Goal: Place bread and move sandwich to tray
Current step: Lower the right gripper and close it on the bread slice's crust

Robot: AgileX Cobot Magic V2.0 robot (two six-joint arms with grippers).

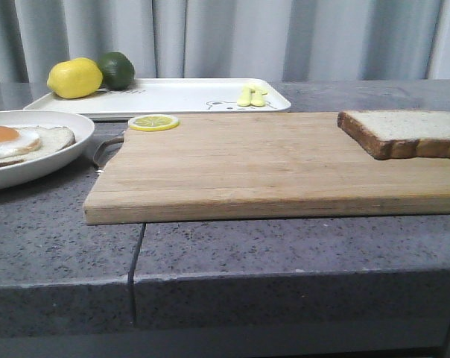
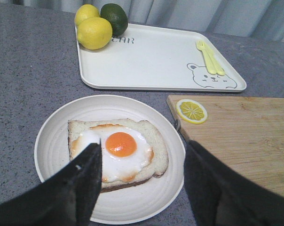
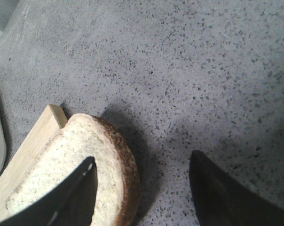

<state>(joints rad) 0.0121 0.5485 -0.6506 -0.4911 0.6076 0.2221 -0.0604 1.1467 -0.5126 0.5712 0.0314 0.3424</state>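
Note:
The bread [image 1: 404, 130], a speckled slice with brown crust, lies on the right end of the wooden cutting board [image 1: 270, 164]. In the right wrist view my right gripper [image 3: 142, 162] is open above the bread's [image 3: 76, 155] crust edge, one finger over the slice, the other over bare counter. The egg on pale bread [image 1: 20, 142] lies in the round white dish [image 1: 61, 153] at the left, with no top slice. My left gripper [image 2: 142, 150] is open above that dish [image 2: 146, 197] and the egg [image 2: 121, 143]. The white tray [image 1: 180, 95] with the bear drawing stands behind. Neither gripper shows in the front view.
Two lemons [image 2: 92, 28] and a dark lime [image 2: 114, 16] sit on the tray's far left corner; a yellow fork [image 2: 209, 56] lies by the bear drawing. A lemon slice [image 1: 153, 122] lies on the board's far left corner. A grey curtain hangs behind the speckled counter.

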